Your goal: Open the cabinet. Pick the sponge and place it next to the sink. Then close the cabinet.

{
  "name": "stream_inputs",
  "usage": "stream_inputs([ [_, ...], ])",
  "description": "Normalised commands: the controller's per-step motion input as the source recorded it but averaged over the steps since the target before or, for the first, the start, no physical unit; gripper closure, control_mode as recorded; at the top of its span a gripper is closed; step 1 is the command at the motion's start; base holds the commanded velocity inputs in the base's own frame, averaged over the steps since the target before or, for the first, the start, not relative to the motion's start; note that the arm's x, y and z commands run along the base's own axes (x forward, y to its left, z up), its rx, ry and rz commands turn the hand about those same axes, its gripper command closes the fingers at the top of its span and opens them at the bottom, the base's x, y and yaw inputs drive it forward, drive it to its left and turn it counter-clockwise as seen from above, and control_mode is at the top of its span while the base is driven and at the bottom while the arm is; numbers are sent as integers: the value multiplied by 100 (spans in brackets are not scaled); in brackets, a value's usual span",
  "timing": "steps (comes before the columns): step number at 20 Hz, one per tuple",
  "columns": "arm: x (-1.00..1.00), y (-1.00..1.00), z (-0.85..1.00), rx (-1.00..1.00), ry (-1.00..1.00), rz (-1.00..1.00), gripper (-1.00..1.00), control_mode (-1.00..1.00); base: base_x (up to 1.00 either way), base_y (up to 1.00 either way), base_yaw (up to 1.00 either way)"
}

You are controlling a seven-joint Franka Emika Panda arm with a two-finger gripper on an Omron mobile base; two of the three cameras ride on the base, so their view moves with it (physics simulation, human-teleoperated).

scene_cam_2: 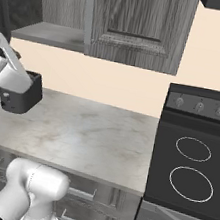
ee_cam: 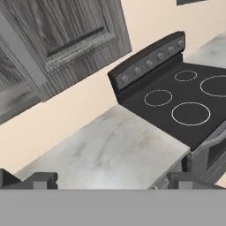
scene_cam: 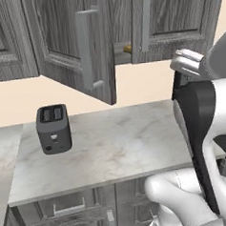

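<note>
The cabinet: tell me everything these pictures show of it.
The cabinet is a dark grey wood-grain wall unit above the marble counter, with two panelled doors and long vertical silver bar handles. Its left door is swung out toward the camera; the right one looks closed or nearly so. In the gap, a small yellow lump, the sponge, sits on the shelf. Nothing is touching the doors.
</note>
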Motion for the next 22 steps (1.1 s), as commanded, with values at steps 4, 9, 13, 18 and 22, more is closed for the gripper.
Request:
stream_inputs([
  [4,1,0,0,41,2,16,-100,-100,0,0,0],
  [9,6,1,0,36,0,30,-100,-100,0,0,0],
  [13,18,12,0,31,-5,33,-100,-100,0,0,0],
  [18,24,32,-16,29,-16,33,-100,-100,0,0,0],
  [22,32,48,-58,23,-34,22,-100,-100,0,0,0],
])
